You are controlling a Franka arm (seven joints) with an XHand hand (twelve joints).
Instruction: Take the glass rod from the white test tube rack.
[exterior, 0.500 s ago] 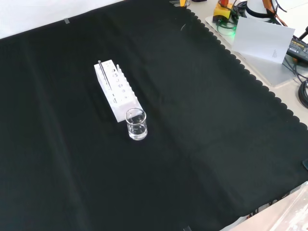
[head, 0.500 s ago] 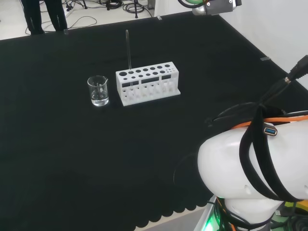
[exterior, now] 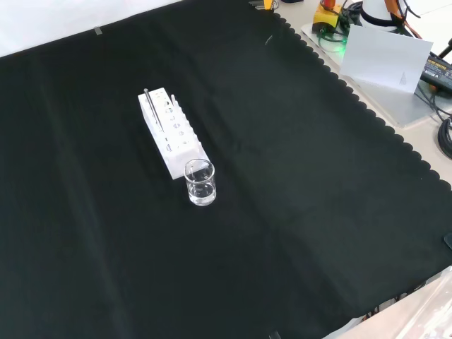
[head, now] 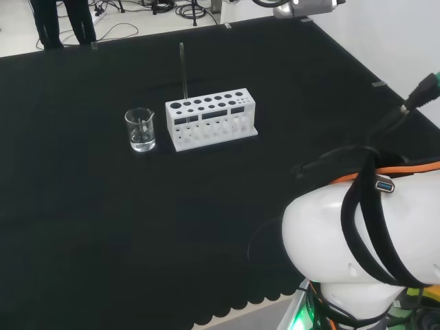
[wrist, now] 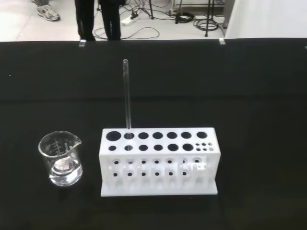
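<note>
Still upright, the glass rod (wrist: pixel 127 96) stands in the white rack (wrist: pixel 158 160); robot hand's state: cannot tell.

A white test tube rack (head: pixel 211 119) stood on the black-clothed surface (head: pixel 103 220), far from the arm's white link (head: pixel 357 254) at the near right. A glass rod (head: pixel 183 72) rose upright from a far-row hole near its left end. A small glass beaker (head: pixel 140 130) stood just left of the rack.

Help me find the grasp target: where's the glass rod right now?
Head view: the glass rod stands upright in a back-row hole near the left end of the white test tube rack, just right of the beaker.
</note>
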